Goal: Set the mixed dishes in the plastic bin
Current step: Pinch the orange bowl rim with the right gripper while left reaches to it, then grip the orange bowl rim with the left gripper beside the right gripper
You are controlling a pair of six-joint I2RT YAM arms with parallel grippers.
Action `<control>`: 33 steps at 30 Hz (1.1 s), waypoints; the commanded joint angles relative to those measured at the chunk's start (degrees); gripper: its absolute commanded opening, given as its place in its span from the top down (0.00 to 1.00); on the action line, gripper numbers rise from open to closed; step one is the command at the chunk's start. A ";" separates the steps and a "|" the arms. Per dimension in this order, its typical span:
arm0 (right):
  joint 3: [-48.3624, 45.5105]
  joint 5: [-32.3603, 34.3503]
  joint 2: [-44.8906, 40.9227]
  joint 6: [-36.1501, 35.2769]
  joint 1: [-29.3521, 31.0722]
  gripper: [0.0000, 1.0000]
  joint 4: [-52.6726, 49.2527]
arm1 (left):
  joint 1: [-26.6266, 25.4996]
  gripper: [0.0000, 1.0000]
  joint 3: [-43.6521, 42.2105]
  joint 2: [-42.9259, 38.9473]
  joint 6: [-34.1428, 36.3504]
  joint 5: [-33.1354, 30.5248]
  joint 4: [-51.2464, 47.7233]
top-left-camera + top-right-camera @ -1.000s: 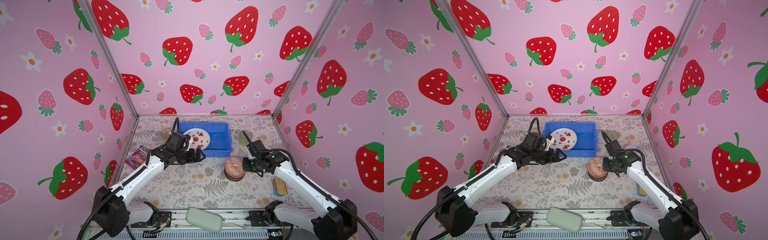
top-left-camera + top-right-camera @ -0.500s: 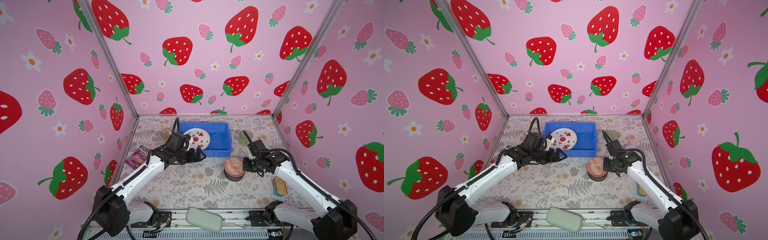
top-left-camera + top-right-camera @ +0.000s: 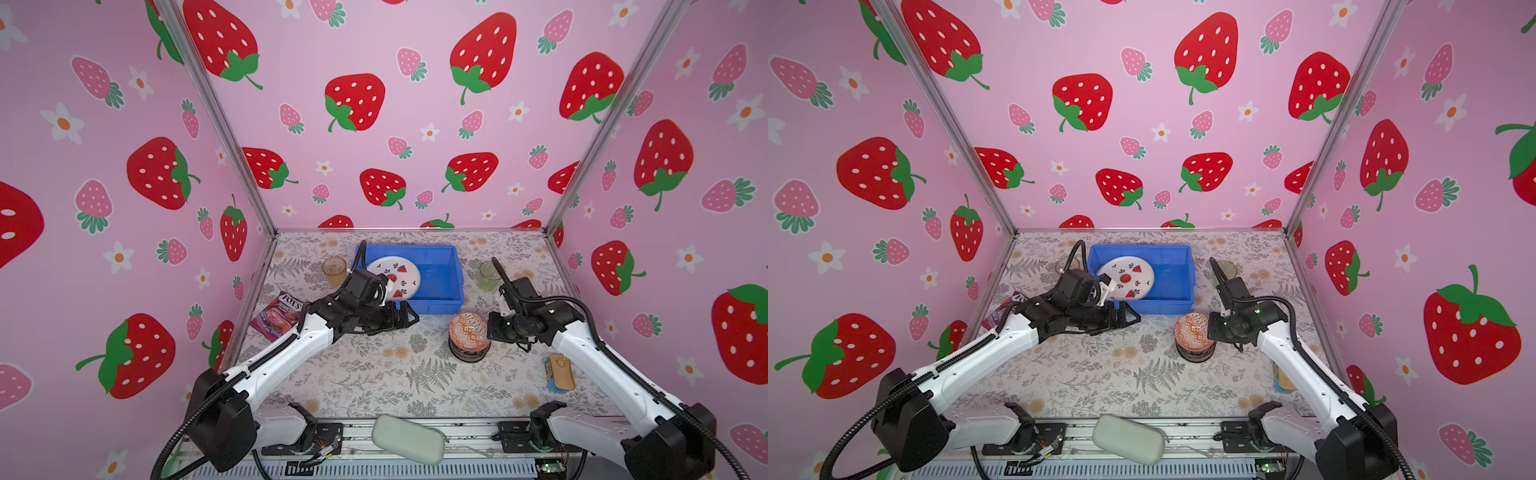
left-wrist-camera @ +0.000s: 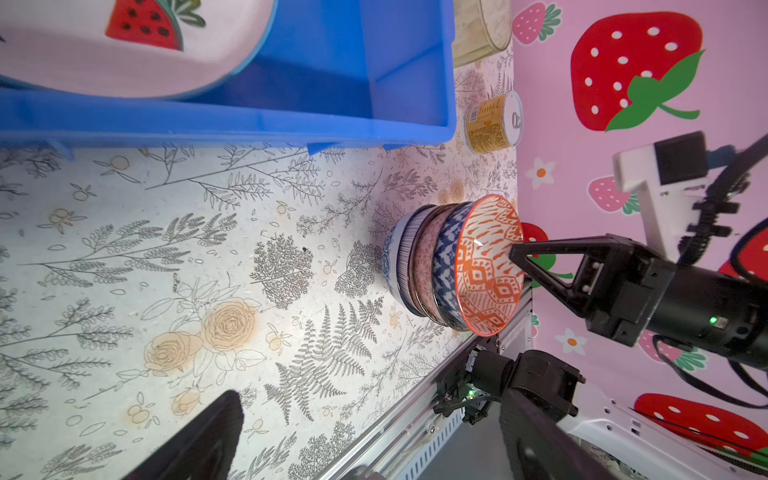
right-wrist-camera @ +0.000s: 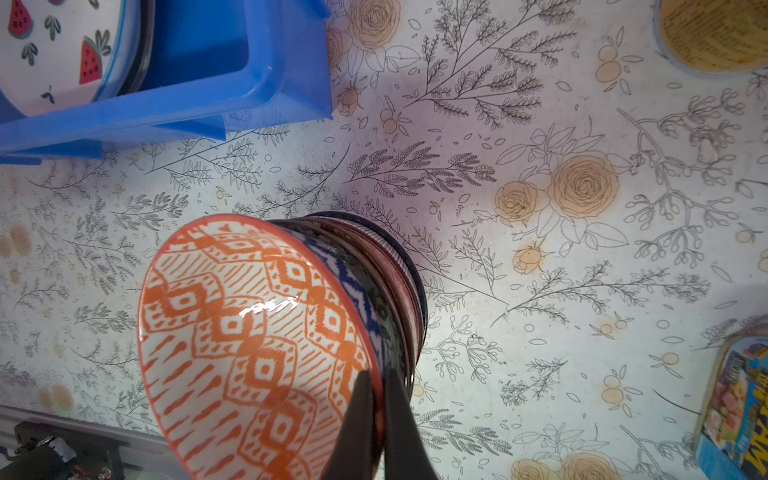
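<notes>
Right gripper (image 5: pixel 376 390) pinching the rim of the orange bowl (image 5: pixel 249 340), top of the stack (image 3: pixel 469 351). Left gripper (image 3: pixel 407 318) spread, just off the blue bin (image 3: pixel 440 305) front wall. Open table (image 3: pixel 374 374) between them.

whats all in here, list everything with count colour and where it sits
bin: 1, blue, back middle
plate: 1, white with watermelon slices, leaning inside the bin
bowls: nested stack, count unclear, patterned, before the bin's right end
orange bowl: 1, top of that stack
amber tumbler: 1, left of the bin
green tumbler: 1, right of the bin
candy bag: 1, purple, left edge
pouch: 1, grey-green, front rail
can: 1, yellow label, upright, right side
tin: 1, blue with gold top, right edge
left gripper: open, empty, before the bin
right gripper: shut on the orange bowl's rim
</notes>
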 commanded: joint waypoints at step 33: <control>9.60 -4.08 1.23 -5.06 -0.56 1.00 -2.53 | -14.72 0.25 28.65 24.09 1.71 -10.25 -11.85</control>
